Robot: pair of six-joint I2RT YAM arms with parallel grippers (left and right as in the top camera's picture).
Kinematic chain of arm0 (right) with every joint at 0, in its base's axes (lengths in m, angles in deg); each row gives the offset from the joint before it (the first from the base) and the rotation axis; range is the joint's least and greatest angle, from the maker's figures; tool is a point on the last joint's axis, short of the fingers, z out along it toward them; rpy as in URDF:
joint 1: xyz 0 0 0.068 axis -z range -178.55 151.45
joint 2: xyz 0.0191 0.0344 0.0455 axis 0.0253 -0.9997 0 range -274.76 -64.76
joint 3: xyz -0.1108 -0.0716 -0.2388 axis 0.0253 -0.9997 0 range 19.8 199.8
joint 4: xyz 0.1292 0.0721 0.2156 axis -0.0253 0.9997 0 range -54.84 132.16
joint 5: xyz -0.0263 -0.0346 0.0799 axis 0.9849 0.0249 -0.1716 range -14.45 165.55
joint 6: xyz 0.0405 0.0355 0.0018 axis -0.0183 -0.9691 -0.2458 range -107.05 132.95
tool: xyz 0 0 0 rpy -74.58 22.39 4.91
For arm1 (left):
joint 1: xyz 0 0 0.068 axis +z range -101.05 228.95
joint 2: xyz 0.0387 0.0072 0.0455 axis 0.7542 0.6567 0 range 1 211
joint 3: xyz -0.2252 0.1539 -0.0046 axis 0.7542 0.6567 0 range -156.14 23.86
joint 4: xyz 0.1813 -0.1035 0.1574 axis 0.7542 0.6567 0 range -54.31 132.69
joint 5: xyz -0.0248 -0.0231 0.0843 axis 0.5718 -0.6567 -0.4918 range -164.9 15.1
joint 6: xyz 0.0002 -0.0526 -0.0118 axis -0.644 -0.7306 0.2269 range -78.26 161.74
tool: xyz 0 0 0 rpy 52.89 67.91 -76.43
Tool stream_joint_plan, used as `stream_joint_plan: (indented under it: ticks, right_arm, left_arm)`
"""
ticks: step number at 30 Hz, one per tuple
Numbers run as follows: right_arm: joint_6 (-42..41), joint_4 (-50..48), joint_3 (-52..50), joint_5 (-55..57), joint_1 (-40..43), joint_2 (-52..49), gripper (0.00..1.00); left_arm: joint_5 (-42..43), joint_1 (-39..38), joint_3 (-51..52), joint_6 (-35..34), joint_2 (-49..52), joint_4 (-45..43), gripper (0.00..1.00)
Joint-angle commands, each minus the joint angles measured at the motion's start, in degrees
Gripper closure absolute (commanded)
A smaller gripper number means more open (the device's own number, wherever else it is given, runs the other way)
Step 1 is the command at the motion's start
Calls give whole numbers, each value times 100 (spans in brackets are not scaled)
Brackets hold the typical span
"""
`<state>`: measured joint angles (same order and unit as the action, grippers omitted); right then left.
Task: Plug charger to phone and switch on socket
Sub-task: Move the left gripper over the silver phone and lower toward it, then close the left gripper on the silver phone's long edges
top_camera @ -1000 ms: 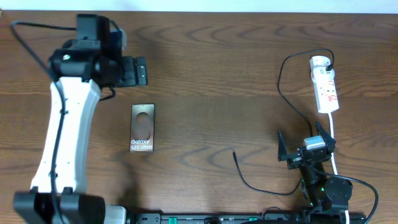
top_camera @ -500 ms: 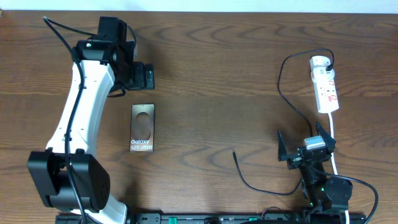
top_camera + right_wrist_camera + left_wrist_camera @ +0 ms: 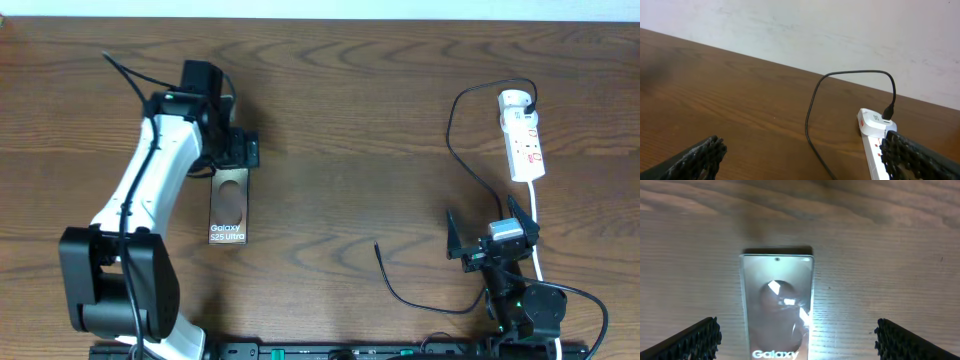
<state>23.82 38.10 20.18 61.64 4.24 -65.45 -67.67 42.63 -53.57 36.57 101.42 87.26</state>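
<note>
On the wooden worktop (image 3: 350, 90) both grippers gape empty, the left gripper (image 3: 238, 155) over the phone (image 3: 229, 205), the right gripper (image 3: 489, 238) idle. The socket (image 3: 523, 135) holds one end of the charger (image 3: 447, 135), whose tip lies loose, well apart from the phone; both steps look undone.

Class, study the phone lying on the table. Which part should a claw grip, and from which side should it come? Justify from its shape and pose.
Probably grip the phone across its two long edges, near the middle, coming straight down. It lies flat on the table, so only its narrow width offers opposing faces; the open left claw spans that width.
</note>
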Motion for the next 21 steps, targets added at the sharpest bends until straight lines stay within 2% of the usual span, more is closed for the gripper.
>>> stream_joint_plan:
  ticks: [1,21]
  right_arm:
    - [35,28,-7,24,28,35,1]
    - [35,28,-7,24,28,35,1]
  left_arm:
    - [-7,-118,190,-125,-24,-142,2]
    - [-514,-109,1290,-376,-24,-723,2]
